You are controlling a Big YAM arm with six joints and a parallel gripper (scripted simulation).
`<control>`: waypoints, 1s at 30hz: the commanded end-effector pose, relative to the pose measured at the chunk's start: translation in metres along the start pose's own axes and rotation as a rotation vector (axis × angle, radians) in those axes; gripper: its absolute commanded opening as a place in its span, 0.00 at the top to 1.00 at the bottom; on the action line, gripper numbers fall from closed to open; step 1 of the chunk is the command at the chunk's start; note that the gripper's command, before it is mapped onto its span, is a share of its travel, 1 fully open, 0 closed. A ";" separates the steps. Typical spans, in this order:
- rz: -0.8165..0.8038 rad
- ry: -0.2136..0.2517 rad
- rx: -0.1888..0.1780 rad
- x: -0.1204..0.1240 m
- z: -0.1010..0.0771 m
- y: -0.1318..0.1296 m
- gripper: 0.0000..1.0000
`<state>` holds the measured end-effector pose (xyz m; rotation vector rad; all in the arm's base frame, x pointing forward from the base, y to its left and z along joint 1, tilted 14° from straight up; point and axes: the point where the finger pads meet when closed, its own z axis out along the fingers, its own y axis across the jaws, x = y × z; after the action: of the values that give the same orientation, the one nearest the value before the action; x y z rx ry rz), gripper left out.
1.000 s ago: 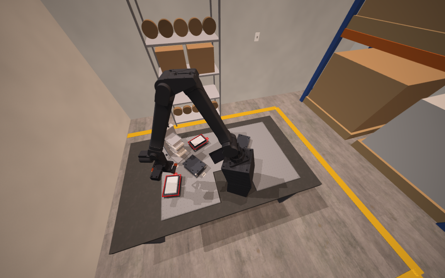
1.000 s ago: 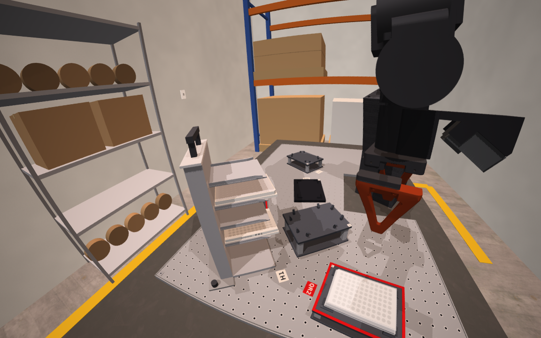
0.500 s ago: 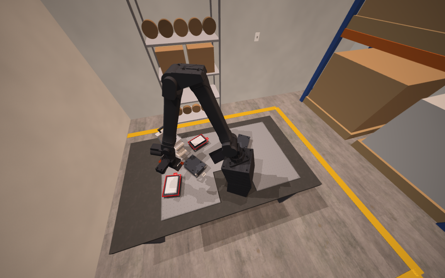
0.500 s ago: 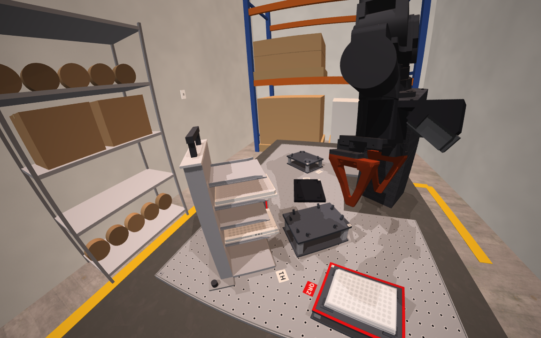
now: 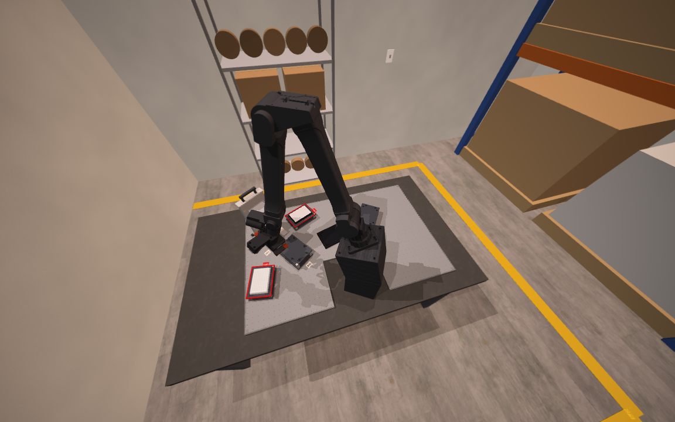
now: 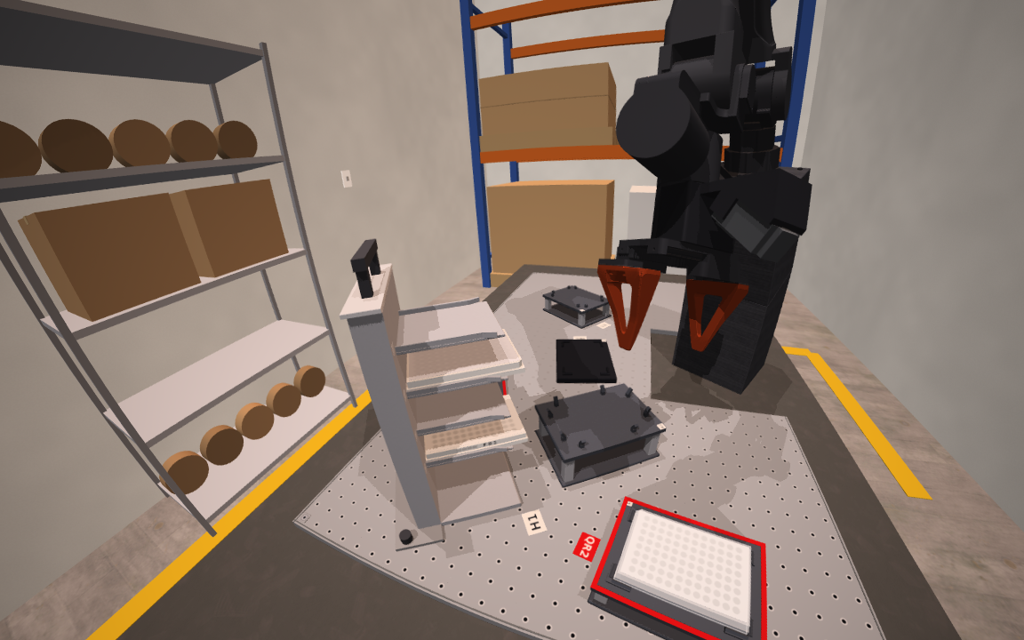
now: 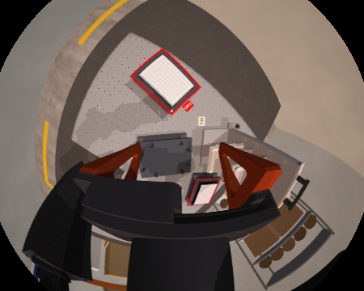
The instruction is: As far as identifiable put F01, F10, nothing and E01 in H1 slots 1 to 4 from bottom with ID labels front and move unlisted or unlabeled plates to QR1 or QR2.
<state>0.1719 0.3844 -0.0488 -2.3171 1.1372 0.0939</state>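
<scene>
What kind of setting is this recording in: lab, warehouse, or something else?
Probably a storeroom or warehouse corner fitted as a lab-automation cell: a pegboard deck with a plate hotel and a well plate in nest QR2, beside pallet racking with cardboard boxes.

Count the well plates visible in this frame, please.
4. Two sit in the plate hotel: an upper plate and a lower plate. One rests in nest QR2. Another lies in the second red-framed nest. Others may be hidden behind the arm.
</scene>
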 end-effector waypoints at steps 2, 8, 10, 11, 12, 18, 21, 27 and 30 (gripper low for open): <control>0.127 -0.025 0.062 0.011 -0.007 -0.009 0.00; 0.256 -0.037 0.097 0.034 -0.008 -0.001 0.00; 0.298 -0.043 0.113 0.041 -0.009 0.001 0.00; 0.319 -0.046 0.122 0.044 -0.010 0.002 0.00; 0.340 -0.050 0.131 0.047 -0.011 0.002 0.00; 0.425 -0.064 0.167 0.060 -0.015 0.004 0.00; 0.489 -0.075 0.194 0.070 -0.018 0.005 0.00; 0.616 -0.098 0.248 0.089 -0.024 0.007 0.00; 0.658 -0.105 0.266 0.095 -0.026 0.008 0.00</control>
<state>0.2168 0.3032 -0.0601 -1.7003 1.6390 0.2522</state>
